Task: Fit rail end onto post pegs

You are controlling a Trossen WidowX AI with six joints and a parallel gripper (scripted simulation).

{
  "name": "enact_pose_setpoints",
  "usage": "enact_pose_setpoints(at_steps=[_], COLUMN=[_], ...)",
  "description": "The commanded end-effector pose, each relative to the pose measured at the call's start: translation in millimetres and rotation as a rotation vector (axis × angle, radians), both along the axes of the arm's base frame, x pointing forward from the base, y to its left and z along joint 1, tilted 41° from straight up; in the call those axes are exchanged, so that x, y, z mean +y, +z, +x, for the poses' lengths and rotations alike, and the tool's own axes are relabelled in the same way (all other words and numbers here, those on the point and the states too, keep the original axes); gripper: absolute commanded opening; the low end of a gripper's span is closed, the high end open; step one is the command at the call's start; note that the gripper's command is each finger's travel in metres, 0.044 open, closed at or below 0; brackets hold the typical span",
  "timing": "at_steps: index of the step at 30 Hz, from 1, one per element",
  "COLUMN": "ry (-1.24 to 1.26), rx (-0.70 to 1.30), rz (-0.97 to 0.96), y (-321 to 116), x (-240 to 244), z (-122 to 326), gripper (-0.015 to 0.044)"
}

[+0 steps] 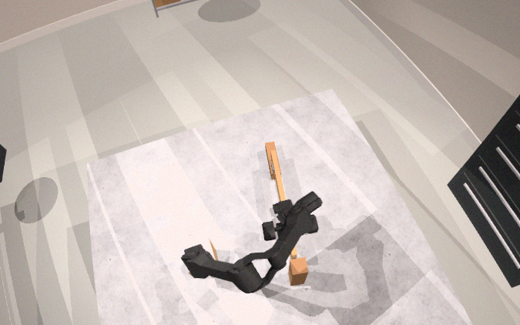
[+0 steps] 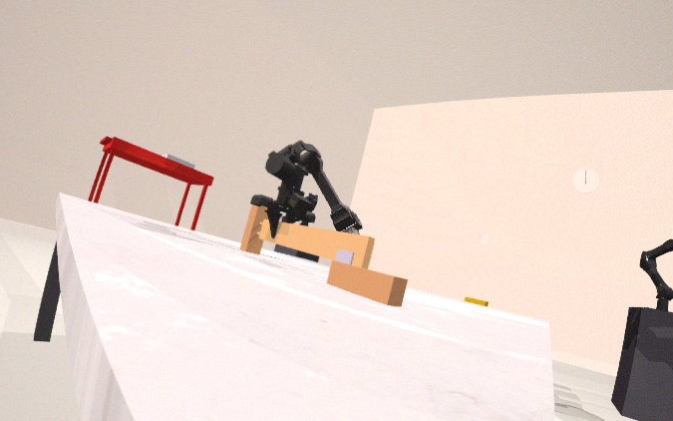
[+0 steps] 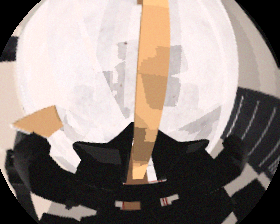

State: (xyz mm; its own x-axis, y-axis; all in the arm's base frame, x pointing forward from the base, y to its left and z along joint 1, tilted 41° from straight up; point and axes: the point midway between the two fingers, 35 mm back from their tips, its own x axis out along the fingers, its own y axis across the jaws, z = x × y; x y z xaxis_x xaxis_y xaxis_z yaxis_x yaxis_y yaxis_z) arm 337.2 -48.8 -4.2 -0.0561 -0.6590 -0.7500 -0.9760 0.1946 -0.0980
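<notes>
The long wooden rail (image 1: 278, 182) (image 2: 317, 241) (image 3: 153, 60) stands on edge. Its far end is at the pale bracket (image 2: 344, 256) on the low footboard block (image 1: 269, 150) (image 2: 362, 282). Its near end is raised off the table and looks roughly level, close to the short wooden post (image 1: 298, 266) (image 2: 252, 229). My gripper (image 2: 274, 227) (image 3: 139, 124) is shut on the rail near the post end, with a finger on each side. The arm hides the grip in the top view. The pegs are not clearly visible, and I cannot tell whether the rail end touches the post.
A thin tan wooden piece (image 1: 213, 249) (image 3: 43, 121) is beside the arm, left of the rail in the top view. A small yellow block (image 2: 476, 301) shows beyond the footboard block. A dark drawer cabinet (image 1: 508, 177) and a red table (image 2: 156, 161) are off the worktable.
</notes>
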Motion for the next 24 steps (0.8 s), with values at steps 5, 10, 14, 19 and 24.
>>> enact_pose_setpoints(at_steps=[5, 10, 14, 19, 24], ry=[0.005, 0.005, 0.005, 0.005, 0.005], rx=[-0.003, -0.003, -0.003, -0.003, -0.003], rz=[0.005, 0.005, 0.005, 0.005, 0.005], y=[-0.7, -0.9, -0.6, 0.3, 1.4], x=[3.0, 2.8, 2.5, 1.4, 0.2], z=[1.1, 1.1, 1.0, 0.7, 0.3], gripper=[0.0, 0.0, 0.0, 0.0, 0.0])
